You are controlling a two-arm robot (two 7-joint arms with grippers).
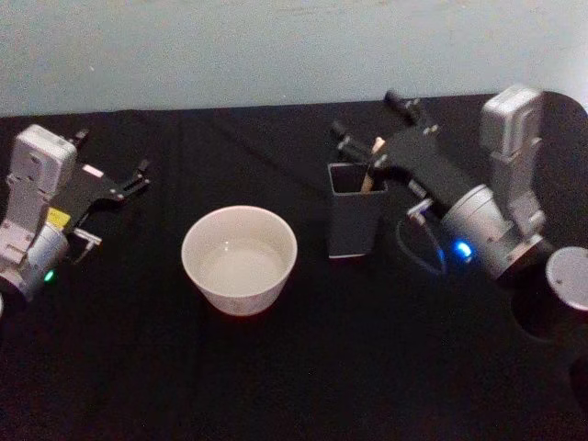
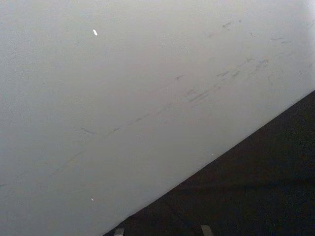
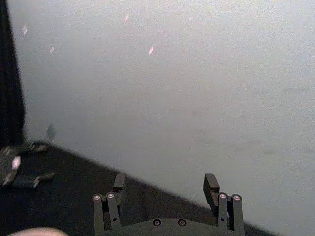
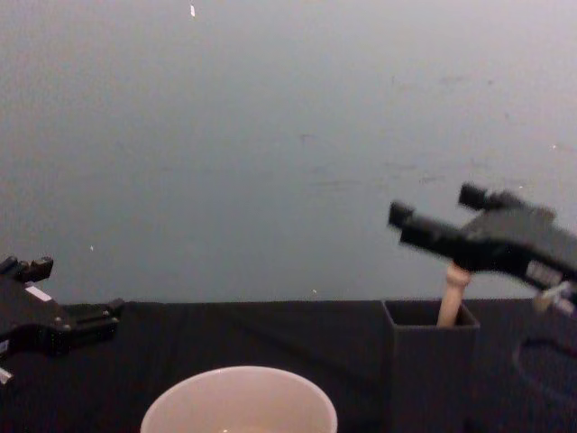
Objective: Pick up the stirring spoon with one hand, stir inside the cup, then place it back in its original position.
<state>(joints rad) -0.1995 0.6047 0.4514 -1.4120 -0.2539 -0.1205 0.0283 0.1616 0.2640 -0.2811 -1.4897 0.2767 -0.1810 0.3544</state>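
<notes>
The right gripper (image 1: 372, 124) is hovering with its two dark fingers (image 3: 211, 184) spread wide apart and gripping nothing, poised just above the small dark grey holder box (image 1: 355, 220) on the right of the black table (image 1: 138, 367). The stirring spoon (image 4: 451, 293) is standing inside that box, its cream handle top leaning against the right wall and poking up past the rim, just beneath the gripper's body and not between the fingers. The cup (image 1: 239, 259), wide and cream-white, is sitting upright just left of the box, apart from it. Farther out, the left gripper (image 1: 138, 176) is resting at the table's left edge, fingers parted wide around nothing, well away from the cup.
</notes>
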